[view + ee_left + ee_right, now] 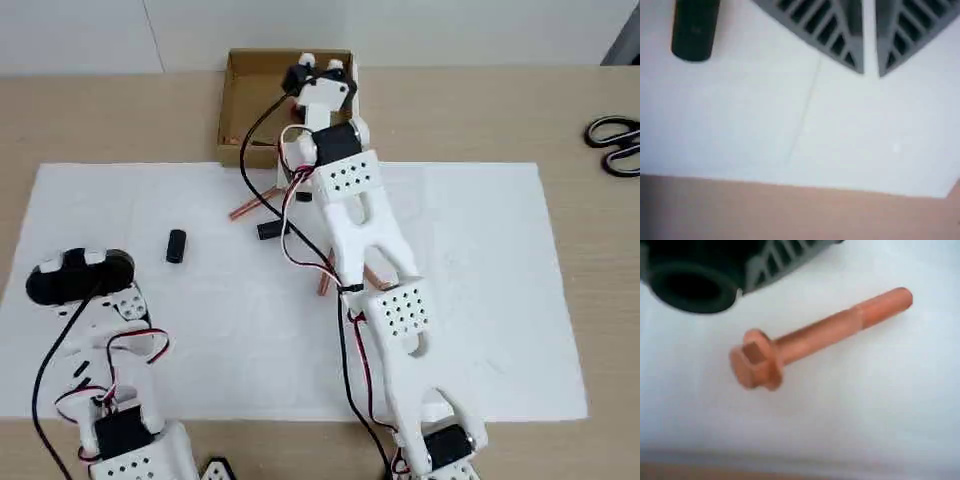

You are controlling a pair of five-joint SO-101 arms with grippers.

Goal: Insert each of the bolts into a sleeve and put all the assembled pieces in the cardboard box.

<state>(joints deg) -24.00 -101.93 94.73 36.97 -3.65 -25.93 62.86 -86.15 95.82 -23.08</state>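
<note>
Open-topped cardboard box (233,100) sits at the far table edge. Short black sleeve (176,246) lies alone on the white sheet (480,300). Second black sleeve (270,229) lies nearer the box. Copper bolt (248,207), flanged hex head, lies flat just beside it. Another copper bolt (325,280) lies mid-sheet.

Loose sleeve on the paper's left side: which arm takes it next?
Left, likely. Its end effector sits near that sleeve; the right arm is stretched away toward the cardboard box.
</note>
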